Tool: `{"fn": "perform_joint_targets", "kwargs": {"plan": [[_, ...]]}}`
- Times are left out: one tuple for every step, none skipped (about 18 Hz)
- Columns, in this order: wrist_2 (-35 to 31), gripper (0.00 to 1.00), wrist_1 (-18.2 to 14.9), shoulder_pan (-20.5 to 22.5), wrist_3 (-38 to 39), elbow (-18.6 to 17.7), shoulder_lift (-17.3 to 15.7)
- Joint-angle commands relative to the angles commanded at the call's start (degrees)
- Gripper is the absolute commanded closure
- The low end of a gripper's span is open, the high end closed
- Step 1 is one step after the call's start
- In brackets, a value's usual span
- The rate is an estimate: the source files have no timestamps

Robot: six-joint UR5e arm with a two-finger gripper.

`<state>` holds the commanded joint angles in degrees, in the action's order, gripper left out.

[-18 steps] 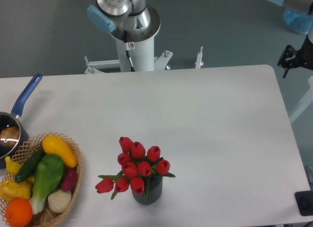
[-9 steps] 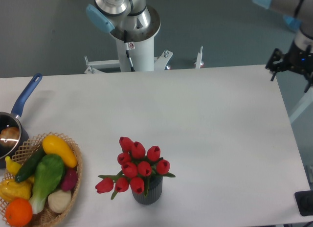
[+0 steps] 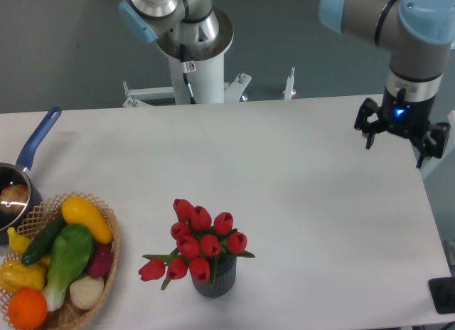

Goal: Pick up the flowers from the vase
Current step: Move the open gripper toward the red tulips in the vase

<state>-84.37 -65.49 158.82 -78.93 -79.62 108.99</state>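
flowers (image 3: 200,242) in vase (image 3: 215,277), end effector (image 3: 395,145) spread, well apart

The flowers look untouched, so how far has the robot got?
Nothing is done yet: the flowers stand in the vase. In hand: the gripper, open and empty, hangs over the table's far right side. Left: reaching, gripping, lifting them out.

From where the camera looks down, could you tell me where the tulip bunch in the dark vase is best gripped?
Probably from above. The flowers stand upright in the vase, buds crowded over its mouth and hiding the stems, so the open gripper could close around the central cluster, or lower if the stems can be reached. One bud droops left, outside the cluster, and may be missed.
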Motion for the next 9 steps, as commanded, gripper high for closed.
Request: {"fn": "perform_joint_targets", "kwargs": {"plan": [[0.09,0.00,1.92,-0.09,0.09,-1.92,-1.49],[0.26,0.00,4.29,-0.96,0.09,-3.86,-2.37],[0.52,0.00,5.36,-2.19,0.00,-5.70,-3.08],[1.31,0.00,5.28,-2.63,0.17,-7.03,-4.04],[2.54,0.00,5.20,-2.81,0.26,-8.61,-5.62],[4.03,0.00,5.28,-2.90,0.61,-10.71,-7.37],[5.70,0.00,5.20,-2.99,1.31,-12.04,-8.61],[8.32,0.00,5.19,-3.08,1.84,-13.27,-9.14],[11.83,0.00,5.11,-3.16,2.37,-13.98,-9.41]]}}
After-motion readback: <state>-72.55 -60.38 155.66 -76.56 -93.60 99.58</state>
